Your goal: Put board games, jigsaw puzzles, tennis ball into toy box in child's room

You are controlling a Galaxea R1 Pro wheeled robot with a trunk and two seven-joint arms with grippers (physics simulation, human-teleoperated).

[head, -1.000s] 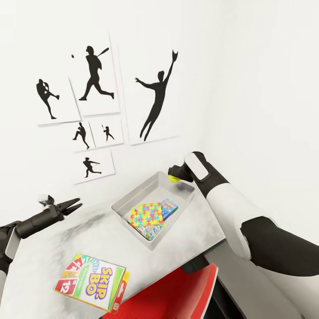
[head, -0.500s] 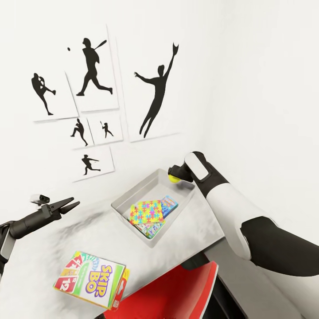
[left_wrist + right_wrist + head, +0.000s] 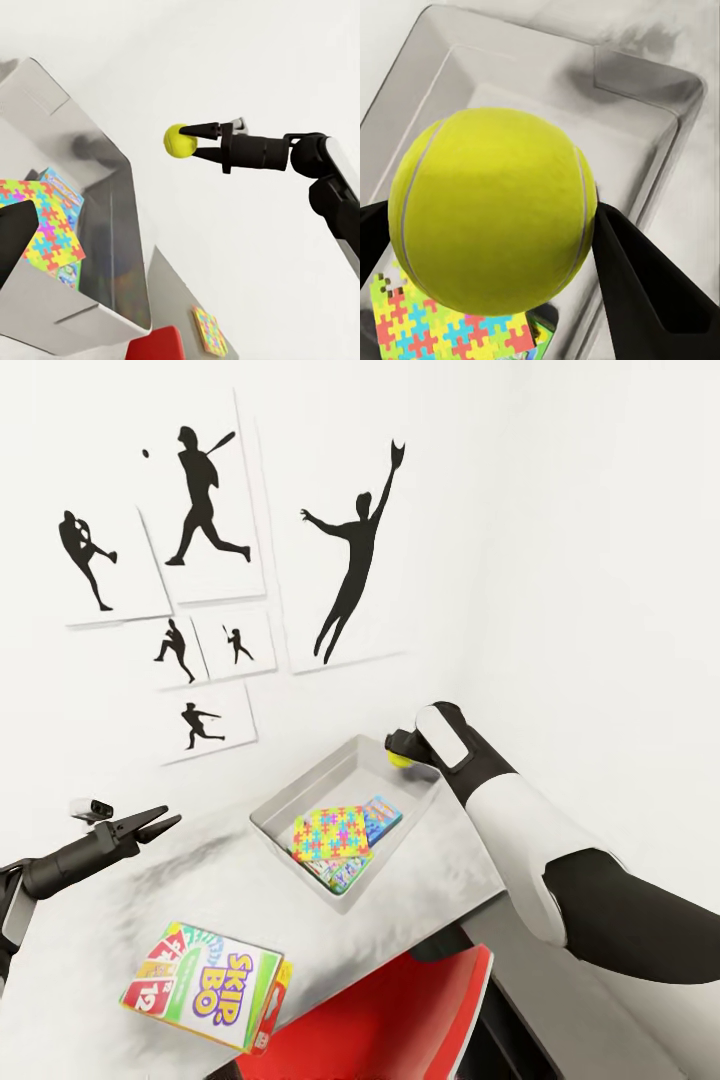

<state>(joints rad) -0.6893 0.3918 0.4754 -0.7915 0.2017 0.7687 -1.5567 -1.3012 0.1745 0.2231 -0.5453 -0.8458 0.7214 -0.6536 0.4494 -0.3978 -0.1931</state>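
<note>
While the head view looks down over the pale worktop (image 3: 420, 860), the right gripper (image 3: 396, 748) hangs above the far corner of the toy box (image 3: 290, 800), its jaws clamped on the tennis ball (image 3: 401, 759). Inside the box a jigsaw puzzle (image 3: 330, 833) lies on top of a blue board game (image 3: 381, 815), with another printed carton partly showing beneath. The Skip-Bo carton (image 3: 205, 983) rests at the near edge of the worktop, just beside the red chair (image 3: 390, 1010). The left gripper (image 3: 158, 823) hovers over the worktop's left part, well apart from the box, jaws slightly parted and empty. Black baseball silhouettes (image 3: 350, 560) hang on the white wall. From the left wrist view, the right gripper (image 3: 196, 141) pinches the ball (image 3: 180, 140) in the air beyond the box wall (image 3: 112, 225), and a second jigsaw puzzle (image 3: 210, 331) lies on the floor past the box. Seen from the right wrist view, the ball (image 3: 495, 210) sits between the dark jaws directly above the box's bare floor (image 3: 615, 142), the puzzle (image 3: 442, 322) below it.
</note>
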